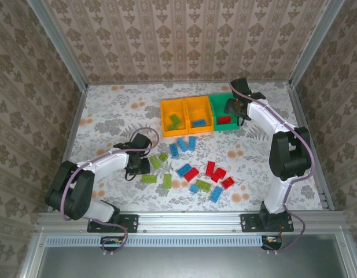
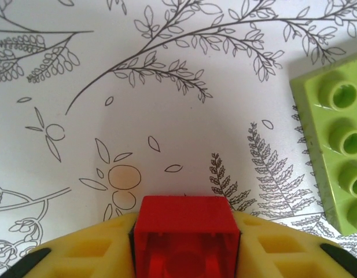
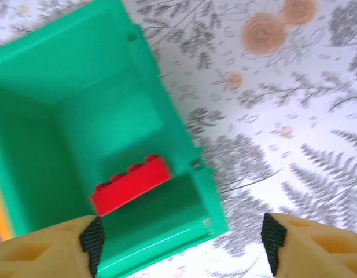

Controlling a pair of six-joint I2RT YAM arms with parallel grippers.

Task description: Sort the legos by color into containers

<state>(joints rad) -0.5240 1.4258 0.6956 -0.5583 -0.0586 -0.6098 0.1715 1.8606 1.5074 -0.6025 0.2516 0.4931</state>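
Note:
My left gripper (image 2: 187, 226) is closing on a red lego (image 2: 187, 243), low over the table; its yellow fingers (image 2: 85, 252) are on both sides of the brick. A lime lego (image 2: 337, 145) lies just to its right. From above, the left gripper (image 1: 136, 167) sits at the left end of the loose pile of red (image 1: 191, 174), blue (image 1: 183, 145) and lime (image 1: 149, 178) legos. My right gripper (image 1: 236, 109) hangs open and empty over the green container (image 3: 62, 92), where one red lego (image 3: 132, 182) lies. The right gripper (image 3: 181, 240) straddles that bin's near corner.
Three containers stand in a row at the back: an orange one (image 1: 165, 109) with lime bricks, a second orange one (image 1: 197, 104) with a blue brick, and the green one (image 1: 220, 99). Metal frame posts and patterned walls enclose the table.

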